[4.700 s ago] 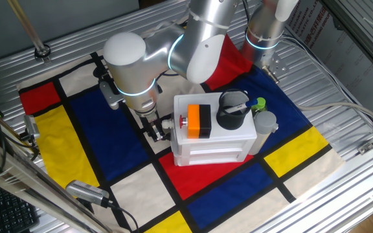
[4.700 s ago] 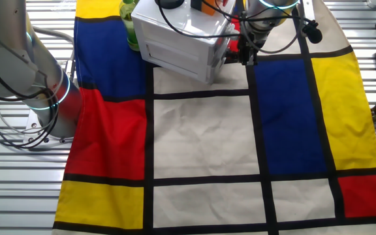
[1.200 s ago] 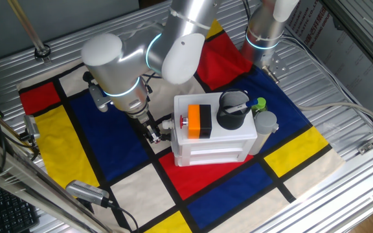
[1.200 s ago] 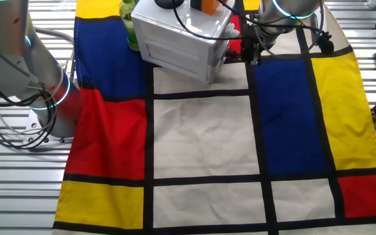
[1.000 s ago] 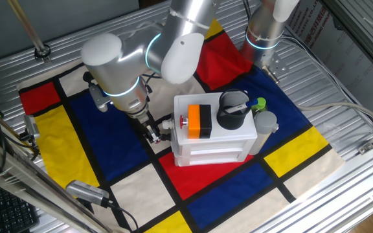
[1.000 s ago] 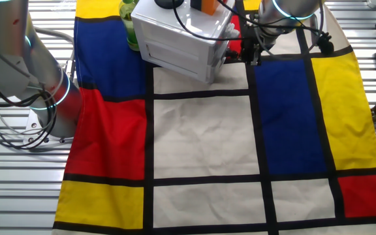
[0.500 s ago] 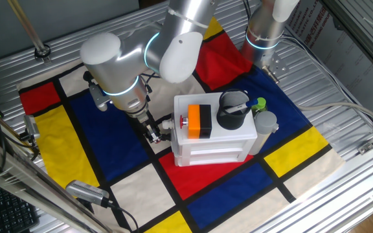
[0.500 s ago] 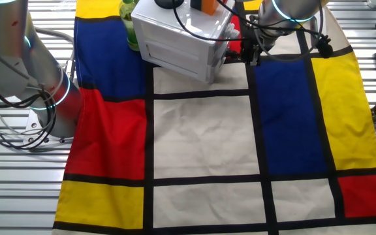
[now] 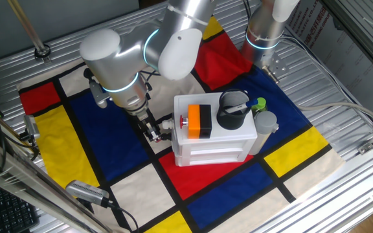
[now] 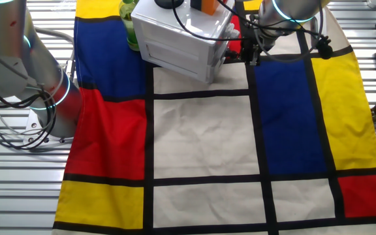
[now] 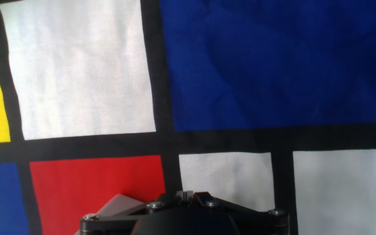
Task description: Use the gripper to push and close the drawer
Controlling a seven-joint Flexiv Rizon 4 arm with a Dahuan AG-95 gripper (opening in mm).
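The small white cabinet [image 9: 219, 139] stands on the checked cloth; it also shows at the top of the other fixed view [image 10: 175, 46]. The drawer's end face with its small knob [image 9: 168, 124] points toward my gripper and looks about flush with the cabinet side [image 10: 218, 59]. My black gripper [image 9: 153, 133] hangs low just left of that face, close to the knob; I cannot tell if it touches. It also shows in the other fixed view [image 10: 249, 55]. In the hand view the gripper [image 11: 187, 193] looks shut and empty over the cloth.
An orange-and-black block [image 9: 198, 121] and a black cup [image 9: 232, 110] sit on the cabinet top. A green bottle [image 9: 259, 103] and a grey cylinder [image 9: 265, 128] stand at its right. The second arm's column [image 9: 264, 32] rises behind [image 10: 38, 85].
Since 4.7 s ago my arm's elbow has swung left and the gripper has drawn slightly away from the cabinet. Over the last second almost nothing has moved.
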